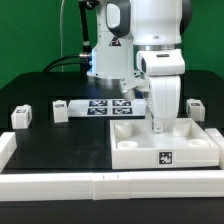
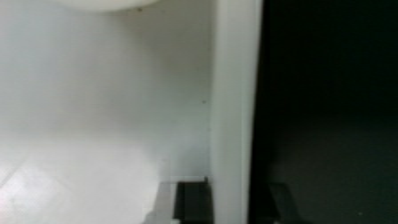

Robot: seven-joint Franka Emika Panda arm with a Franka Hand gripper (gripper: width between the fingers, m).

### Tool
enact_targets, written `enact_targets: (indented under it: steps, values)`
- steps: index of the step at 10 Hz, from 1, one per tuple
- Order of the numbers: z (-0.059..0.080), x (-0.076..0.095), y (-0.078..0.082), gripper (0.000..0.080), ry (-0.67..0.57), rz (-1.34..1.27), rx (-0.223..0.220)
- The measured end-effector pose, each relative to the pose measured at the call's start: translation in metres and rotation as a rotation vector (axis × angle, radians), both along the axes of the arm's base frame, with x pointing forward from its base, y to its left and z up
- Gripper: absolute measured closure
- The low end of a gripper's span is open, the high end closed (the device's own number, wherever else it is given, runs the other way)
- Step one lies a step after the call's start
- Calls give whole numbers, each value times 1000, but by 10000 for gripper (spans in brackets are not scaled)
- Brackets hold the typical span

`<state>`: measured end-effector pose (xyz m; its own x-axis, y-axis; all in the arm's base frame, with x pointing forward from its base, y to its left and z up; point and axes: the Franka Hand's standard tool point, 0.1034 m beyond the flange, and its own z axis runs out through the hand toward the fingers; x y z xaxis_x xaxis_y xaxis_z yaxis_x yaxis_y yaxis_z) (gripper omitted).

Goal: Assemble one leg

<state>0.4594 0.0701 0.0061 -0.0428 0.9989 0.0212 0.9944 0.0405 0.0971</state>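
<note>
Jaws down at the panel [image 1: 140, 150], we're gripping its wall. The leg [image 1: 22, 117] is sitting by the counter's edge, exterior view's left. Holding on, we're sliding the panel along the table.

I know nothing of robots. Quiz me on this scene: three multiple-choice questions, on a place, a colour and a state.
1. The table is: A black; B red; C yellow.
2. The pincer hangs over: A bare table; B the panel; C the floor.
3. The leg at the exterior view's far left is: A loose; B gripped; C in the panel.
Answers: A, its top shows black; B, it reaches down to the panel; A, it stands alone on the table.
</note>
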Motion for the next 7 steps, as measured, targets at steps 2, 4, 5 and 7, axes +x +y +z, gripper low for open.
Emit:
enact_targets:
  steps: [2, 4, 5, 7]
  values:
    - [0, 19, 6, 741, -22, 7, 2]
    - [0, 31, 5, 741, -28, 7, -1]
    - [0, 32, 5, 741, -29, 9, -1]
    - [0, 32, 5, 741, -29, 8, -1]
